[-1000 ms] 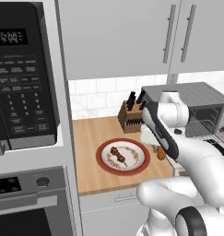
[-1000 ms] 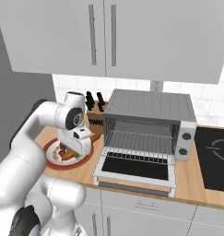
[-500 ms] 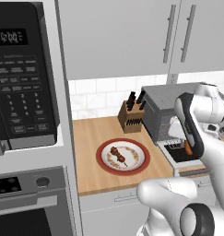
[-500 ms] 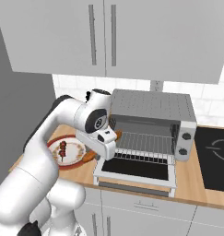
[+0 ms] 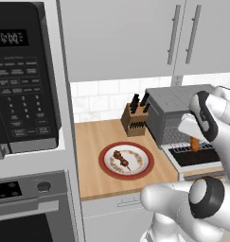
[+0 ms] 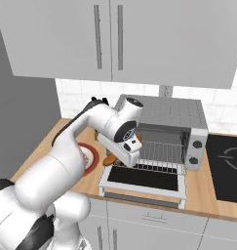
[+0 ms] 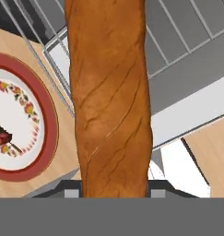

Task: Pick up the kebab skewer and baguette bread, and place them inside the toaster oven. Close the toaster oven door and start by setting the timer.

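Observation:
My gripper (image 6: 123, 152) is shut on the baguette bread (image 7: 111, 92), a slim orange-brown stick whose ends poke out past the hand (image 6: 108, 159). It hangs over the left part of the toaster oven door (image 6: 144, 178), which lies open and flat in front of the grey toaster oven (image 6: 164, 122). In the left base view the baguette bread (image 5: 195, 144) shows below the hand, above the open door (image 5: 194, 157). The kebab skewer (image 5: 121, 159) lies on the red-rimmed plate (image 5: 107, 166), to the left of the toaster oven (image 5: 175, 111). The skewer (image 7: 2, 136) also shows at the hand view's left edge.
A wire rack (image 6: 156, 151) sits inside the open oven. A knife block (image 5: 134, 120) stands at the back beside the oven's left wall. A black microwave (image 5: 22, 80) and wall oven (image 5: 26, 208) fill the left. A dark cooktop (image 6: 227, 166) lies right of the oven.
The arm has swung right, carrying the baguette from over the plate to above the open oven door. The skewer stayed on the plate.

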Controlling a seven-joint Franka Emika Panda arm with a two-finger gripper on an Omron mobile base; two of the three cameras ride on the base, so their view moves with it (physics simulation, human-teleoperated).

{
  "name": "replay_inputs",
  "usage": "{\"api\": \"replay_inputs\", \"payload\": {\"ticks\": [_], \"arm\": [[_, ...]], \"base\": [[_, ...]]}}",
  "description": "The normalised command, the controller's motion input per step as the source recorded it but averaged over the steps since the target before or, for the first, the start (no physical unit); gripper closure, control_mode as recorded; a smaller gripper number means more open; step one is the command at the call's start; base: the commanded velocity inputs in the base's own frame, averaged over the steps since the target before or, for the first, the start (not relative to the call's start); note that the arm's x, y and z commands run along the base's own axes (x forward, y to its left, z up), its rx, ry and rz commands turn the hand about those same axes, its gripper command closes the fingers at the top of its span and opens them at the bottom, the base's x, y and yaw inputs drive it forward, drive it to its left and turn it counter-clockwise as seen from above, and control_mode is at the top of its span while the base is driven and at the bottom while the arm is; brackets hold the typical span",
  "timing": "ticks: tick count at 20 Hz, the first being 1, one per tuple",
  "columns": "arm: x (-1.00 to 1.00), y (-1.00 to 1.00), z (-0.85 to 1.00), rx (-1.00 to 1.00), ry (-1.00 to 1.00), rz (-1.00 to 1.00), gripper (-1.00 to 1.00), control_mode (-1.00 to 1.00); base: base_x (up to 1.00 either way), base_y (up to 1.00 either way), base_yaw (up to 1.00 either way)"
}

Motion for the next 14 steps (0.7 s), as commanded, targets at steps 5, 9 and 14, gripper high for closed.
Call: {"api": "replay_inputs", "payload": {"ticks": [5,9,14], "arm": [[0.70,-0.09,-0.25,0.05,-0.01,0.00,1.00,-1.00],[0.41,0.04,-0.16,0.00,0.00,0.00,1.00,-1.00],[0.43,-0.01,-0.44,0.00,0.00,0.00,1.00,-1.00]], "base": [[0.00,0.00,0.00],[0.00,0.00,0.00],[0.00,0.00,0.00]]}}
